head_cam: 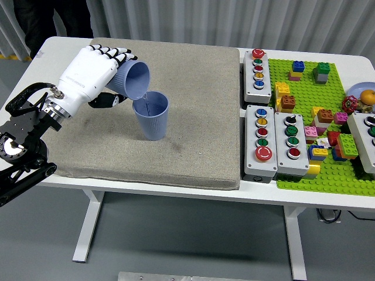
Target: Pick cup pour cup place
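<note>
Left hand [94, 73] clamping tilted blue cup [132, 80]; we are pouring into standing cup [152, 115], keeping lip centred over rim.

Single high head view from the robot's side, angled forward and down over the white table [58, 47]

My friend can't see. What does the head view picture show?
The left robot hand tips a blue cup over a second blue cup standing on a grey mat. Button boxes and a green brick plate sit to the right.
</note>
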